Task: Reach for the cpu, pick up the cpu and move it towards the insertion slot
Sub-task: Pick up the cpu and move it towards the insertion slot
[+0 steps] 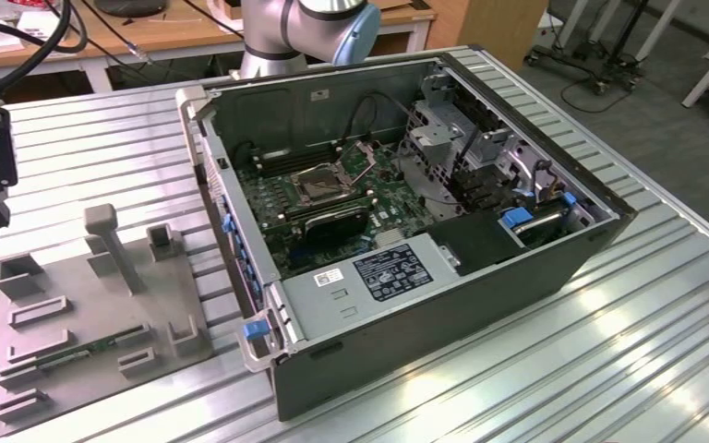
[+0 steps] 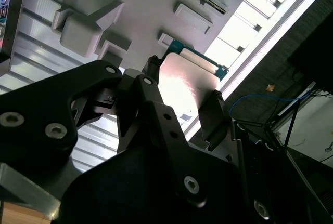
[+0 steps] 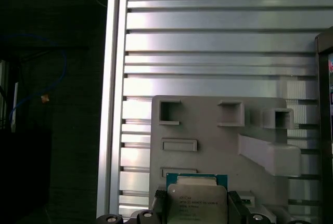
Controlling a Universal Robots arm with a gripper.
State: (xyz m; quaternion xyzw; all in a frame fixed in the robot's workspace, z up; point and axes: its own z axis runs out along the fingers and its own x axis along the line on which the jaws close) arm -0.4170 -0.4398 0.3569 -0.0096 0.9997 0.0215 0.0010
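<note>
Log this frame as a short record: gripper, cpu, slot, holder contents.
gripper: shut on the cpu
cpu: between the fingers, seen against the grey holder in both wrist views
insertion slot: in the open computer case, cpu not yet there
memory stick: lying in the grey holder

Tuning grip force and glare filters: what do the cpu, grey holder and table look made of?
The cpu: metal lid, satin silver, on a green board rim; it glares bright in the second wrist view. The grey holder: likely plastic, matte, uniform grey, no glare. The table: looks like aluminium, ribbed and brushed, with streaky highlights.
</note>
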